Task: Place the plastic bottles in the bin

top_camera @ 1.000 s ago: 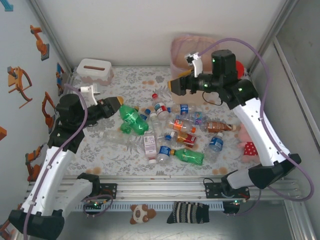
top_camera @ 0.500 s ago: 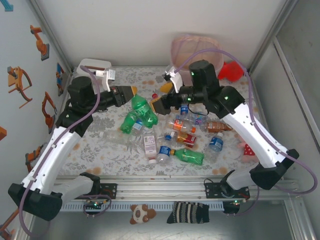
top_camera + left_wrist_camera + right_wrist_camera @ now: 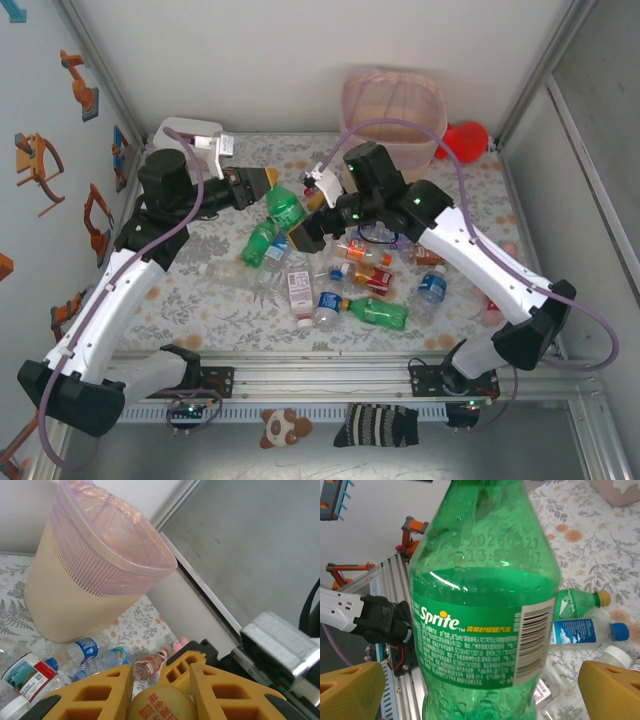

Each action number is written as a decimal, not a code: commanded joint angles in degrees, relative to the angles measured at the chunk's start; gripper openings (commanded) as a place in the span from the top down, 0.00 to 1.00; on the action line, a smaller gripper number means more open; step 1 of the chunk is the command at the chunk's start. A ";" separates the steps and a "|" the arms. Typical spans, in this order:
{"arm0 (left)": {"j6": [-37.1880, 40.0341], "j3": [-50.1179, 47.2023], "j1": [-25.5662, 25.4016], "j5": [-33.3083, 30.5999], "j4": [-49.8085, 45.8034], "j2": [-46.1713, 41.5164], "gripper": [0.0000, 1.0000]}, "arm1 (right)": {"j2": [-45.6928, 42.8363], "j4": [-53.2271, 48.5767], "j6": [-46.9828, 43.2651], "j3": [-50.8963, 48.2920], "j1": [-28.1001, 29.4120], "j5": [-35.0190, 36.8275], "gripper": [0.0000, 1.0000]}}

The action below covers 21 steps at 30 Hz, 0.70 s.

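Green Sprite bottle (image 3: pixel 485 630), right-wrist close-up

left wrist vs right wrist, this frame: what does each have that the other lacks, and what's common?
Left wrist, not right wrist: the bin with its pink liner, and the left gripper clamped on a yellow cap.
Right wrist, not left wrist: the green Sprite bottle, body and label, between the wide-open fingers of the right gripper.
Both: the floral table cover and loose bottles lying on it. The cap appears to belong to that Sprite bottle.
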 commanded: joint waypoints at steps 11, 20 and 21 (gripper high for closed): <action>0.59 1.82 -0.44 0.68 2.10 0.45 1.00 | 1.28 2.56 -0.51 0.23 1.42 0.29 0.20; 0.45 1.89 -0.67 1.92 2.62 0.93 1.00 | 1.46 2.33 -0.59 0.81 1.46 -0.25 0.34; 0.39 1.82 -0.70 1.85 2.57 0.92 1.00 | 1.46 2.44 -0.52 0.93 1.46 -0.24 0.35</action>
